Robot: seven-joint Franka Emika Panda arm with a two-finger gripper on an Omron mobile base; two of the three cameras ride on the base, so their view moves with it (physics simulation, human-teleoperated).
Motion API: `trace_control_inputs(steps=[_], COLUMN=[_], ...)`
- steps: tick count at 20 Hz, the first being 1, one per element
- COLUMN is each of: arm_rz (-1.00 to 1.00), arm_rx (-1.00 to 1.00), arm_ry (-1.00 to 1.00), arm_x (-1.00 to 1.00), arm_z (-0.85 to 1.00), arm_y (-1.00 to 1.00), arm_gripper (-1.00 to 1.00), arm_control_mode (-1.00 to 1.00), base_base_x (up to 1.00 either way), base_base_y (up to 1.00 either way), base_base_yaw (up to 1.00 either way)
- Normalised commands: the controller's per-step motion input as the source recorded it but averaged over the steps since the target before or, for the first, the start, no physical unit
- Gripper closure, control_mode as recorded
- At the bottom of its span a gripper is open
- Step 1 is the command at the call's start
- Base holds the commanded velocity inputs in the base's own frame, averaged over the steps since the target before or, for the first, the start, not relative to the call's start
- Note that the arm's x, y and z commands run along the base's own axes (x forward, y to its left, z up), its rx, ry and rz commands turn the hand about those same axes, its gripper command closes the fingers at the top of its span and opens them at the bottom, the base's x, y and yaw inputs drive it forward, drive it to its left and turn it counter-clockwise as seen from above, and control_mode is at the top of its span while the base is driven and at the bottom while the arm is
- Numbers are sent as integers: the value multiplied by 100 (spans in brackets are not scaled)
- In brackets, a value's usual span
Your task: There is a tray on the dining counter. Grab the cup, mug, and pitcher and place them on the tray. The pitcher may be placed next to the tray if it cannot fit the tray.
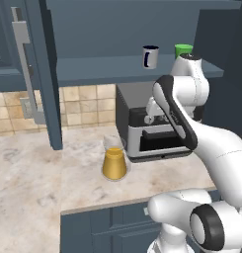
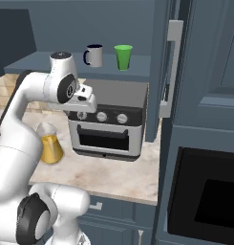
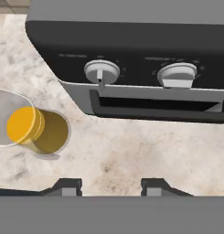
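The clear pitcher with its orange-yellow lower part stands upright on the marbled worktop, left of the toaster oven. In the hand view the pitcher lies to the left. On the blue shelf above the oven, the white mug and the green cup stand side by side. My gripper hangs in front of the oven's knobs, pointing down at the worktop, open with nothing between its fingers, right of the pitcher and apart from it. The tray and the dining counter are out of view.
The grey toaster oven sits close behind the hand. An open cabinet door hangs at the left, another tall door at the right. A black built-in oven is low right. Bare worktop lies under the hand.
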Motion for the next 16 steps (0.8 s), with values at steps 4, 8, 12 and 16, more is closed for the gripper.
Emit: trace_control_inputs(steps=[4, 8, 12, 16], arm_rz=[0, 0, 16, 35], arm_rx=[0, 3, 11, 9], arm_ry=[-2, -3, -1, 0], arm_x=[-4, -30, -68, -46], arm_z=[-2, -1, -47, -97], arm_y=[0, -4, 13, 58], arm_gripper=[-100, -100, -100, -100], arm_control_mode=[-100, -100, -100, -100], base_base_x=[0, 0, 0, 0], base_base_y=[0, 0, 0, 0], base_base_yaw=[0, 0, 0, 0])
